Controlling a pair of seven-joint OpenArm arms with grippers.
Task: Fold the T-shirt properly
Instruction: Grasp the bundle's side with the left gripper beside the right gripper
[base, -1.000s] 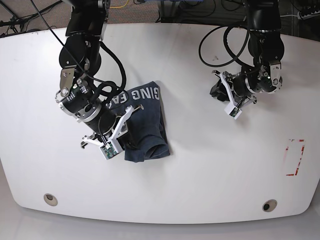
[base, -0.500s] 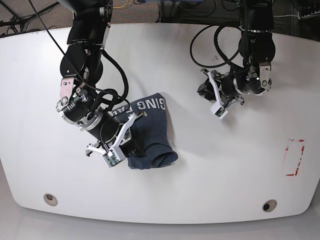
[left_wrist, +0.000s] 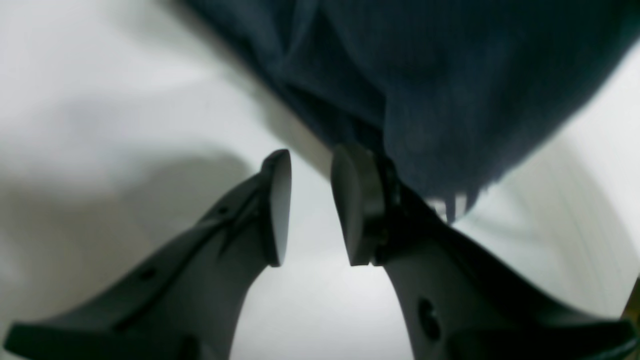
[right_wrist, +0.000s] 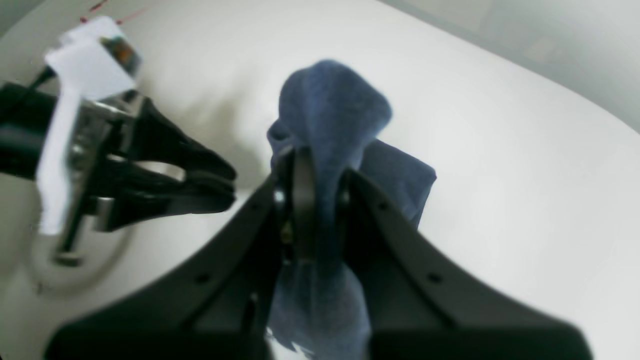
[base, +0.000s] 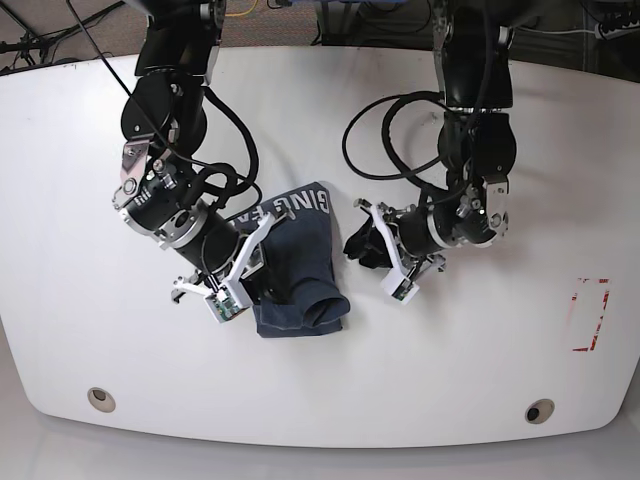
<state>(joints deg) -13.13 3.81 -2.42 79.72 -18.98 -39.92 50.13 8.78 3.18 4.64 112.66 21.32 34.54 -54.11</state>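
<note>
In the left wrist view we see the left gripper (left_wrist: 310, 205) in the lower half of the frame, its two dark grey pads parted with a narrow strip of white table (left_wrist: 100, 100) showing between them and nothing in that gap. The dark slate-blue T-shirt (left_wrist: 450, 85) fills the upper right of the frame; its edge runs down just behind the right-hand pad, and we cannot tell through the blur whether cloth and pad touch.

In the right wrist view the right gripper (right_wrist: 320, 200) sits at centre, its jaws pinched tight on a fold of the T-shirt (right_wrist: 332, 110). The cloth bulges up above the fingertips in a rounded hump, and more of it hangs down between the black fingers towards the lower edge. At the left of the frame the other arm's gripper (right_wrist: 200, 185) points towards the cloth, with a white bracket (right_wrist: 80, 90) behind it.

In the base view the T-shirt (base: 300, 265) lies bunched at centre left on the table (base: 500, 380), white letters reading "GING" along its upper edge. The right gripper (base: 255, 270) is at the shirt's left side. The left gripper (base: 362, 245) is just right of the shirt. A red rectangle outline (base: 590, 315) marks the table at the right edge.
</note>
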